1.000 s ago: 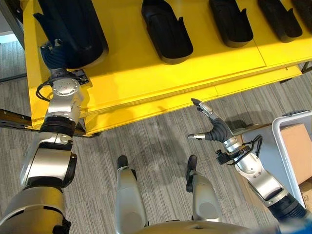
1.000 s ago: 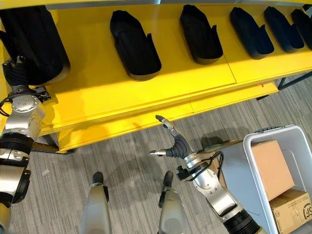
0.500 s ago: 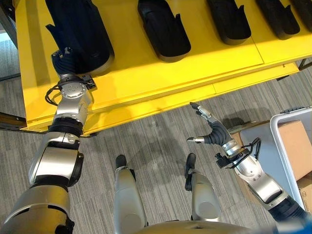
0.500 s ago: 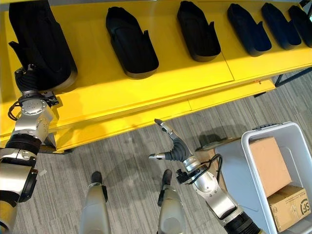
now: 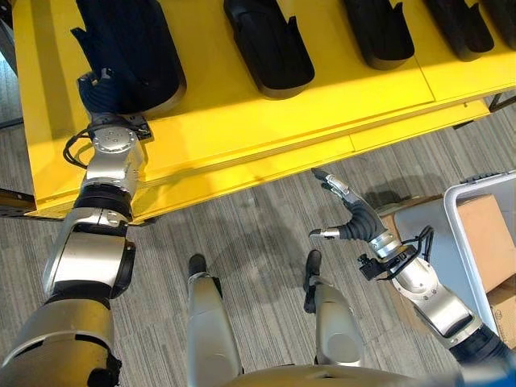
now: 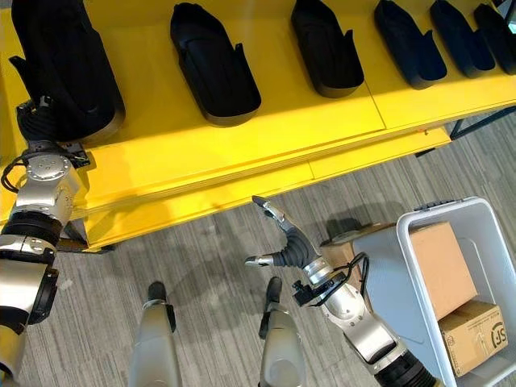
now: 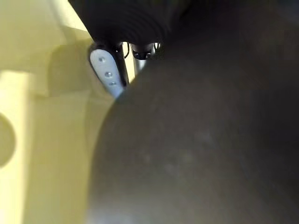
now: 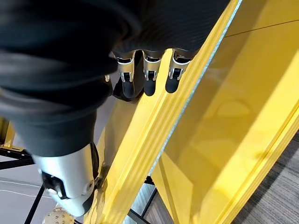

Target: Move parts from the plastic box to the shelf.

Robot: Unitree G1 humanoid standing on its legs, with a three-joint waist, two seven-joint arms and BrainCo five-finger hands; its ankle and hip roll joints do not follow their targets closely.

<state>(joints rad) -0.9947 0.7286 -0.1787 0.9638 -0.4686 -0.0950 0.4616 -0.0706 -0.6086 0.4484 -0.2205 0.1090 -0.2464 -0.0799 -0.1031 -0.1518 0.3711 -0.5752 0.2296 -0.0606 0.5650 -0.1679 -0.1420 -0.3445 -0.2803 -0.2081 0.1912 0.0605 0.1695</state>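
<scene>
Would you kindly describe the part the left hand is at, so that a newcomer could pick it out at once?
Start at the yellow shelf, where black moulded parts lie in a row. Go to its left end: the part there has the left hand against its near edge. It looks larger than the part beside it, and no other has a hand at it.

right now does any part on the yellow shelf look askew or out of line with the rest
Nothing looks damaged or spilled. The black parts lie in a row on the yellow shelf, angled alike. The leftmost part looks bigger than the rest; the left hand is at its near end, fingers hidden. The right hand is open over the floor.
</scene>
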